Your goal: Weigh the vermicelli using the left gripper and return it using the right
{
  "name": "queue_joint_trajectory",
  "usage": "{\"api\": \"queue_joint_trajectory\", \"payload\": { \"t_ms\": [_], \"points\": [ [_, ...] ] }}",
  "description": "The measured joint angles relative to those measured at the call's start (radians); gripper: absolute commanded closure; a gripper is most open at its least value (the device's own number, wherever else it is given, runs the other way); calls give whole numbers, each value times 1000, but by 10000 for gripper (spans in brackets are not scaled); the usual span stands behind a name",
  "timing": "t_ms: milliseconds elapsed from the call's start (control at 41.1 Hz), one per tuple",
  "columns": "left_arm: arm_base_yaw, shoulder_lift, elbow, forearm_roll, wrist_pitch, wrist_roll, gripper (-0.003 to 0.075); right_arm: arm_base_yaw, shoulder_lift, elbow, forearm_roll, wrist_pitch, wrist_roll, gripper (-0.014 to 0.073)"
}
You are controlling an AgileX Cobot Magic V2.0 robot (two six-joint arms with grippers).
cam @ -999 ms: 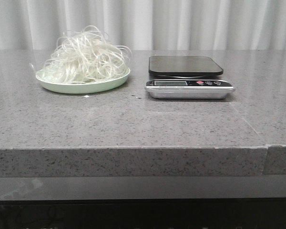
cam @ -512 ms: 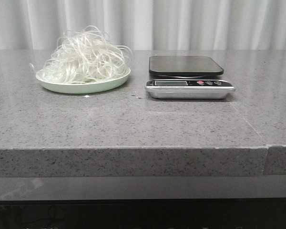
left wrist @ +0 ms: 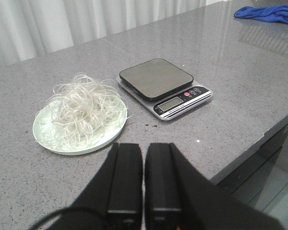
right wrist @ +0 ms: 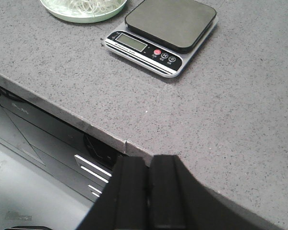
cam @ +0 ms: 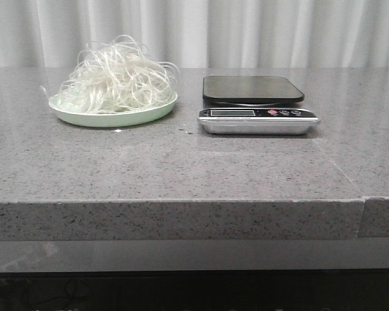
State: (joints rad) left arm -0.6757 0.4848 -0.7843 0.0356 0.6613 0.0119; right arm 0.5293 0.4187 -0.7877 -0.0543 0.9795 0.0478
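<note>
The vermicelli (cam: 117, 81) is a fluffy whitish heap on a pale green plate (cam: 110, 118) at the table's back left. It also shows in the left wrist view (left wrist: 81, 108) and partly in the right wrist view (right wrist: 84, 5). A kitchen scale (cam: 254, 103) with a black platform stands to the plate's right, nothing on it; it shows in the wrist views too (left wrist: 163, 86) (right wrist: 163, 33). My left gripper (left wrist: 144, 146) is shut and empty, hovering short of the plate. My right gripper (right wrist: 149, 160) is shut and empty at the table's front edge, well short of the scale. Neither gripper shows in the front view.
A blue cloth (left wrist: 269, 13) lies far off on the grey stone table (cam: 194, 162). Small crumbs (cam: 185, 129) lie between plate and scale. White curtains hang behind. Drawers (right wrist: 91, 170) sit below the table's front edge.
</note>
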Motion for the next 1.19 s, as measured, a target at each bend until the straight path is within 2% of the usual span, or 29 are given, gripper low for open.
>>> {"api": "queue_joint_trajectory", "payload": {
  "t_ms": [146,268,463,633,853,999,1194],
  "points": [
    [2,-2,0,0,0,0,576,0,0,0,-2,2,0,435],
    [60,-22,19,0,-11,0,576,0,0,0,-2,2,0,435],
    [273,-123,154,-24,-93,0,576,0,0,0,-2,4,0,435],
    [475,-250,360,-30,-236,0,576,0,0,0,-2,4,0,435],
    [627,-433,601,-36,-409,0,576,0,0,0,-2,4,0,435],
    [678,-490,709,-36,-493,-2,576,0,0,0,-2,4,0,435],
    [684,-490,786,-36,-572,-2,576,0,0,0,-2,4,0,435]
  ]
}}
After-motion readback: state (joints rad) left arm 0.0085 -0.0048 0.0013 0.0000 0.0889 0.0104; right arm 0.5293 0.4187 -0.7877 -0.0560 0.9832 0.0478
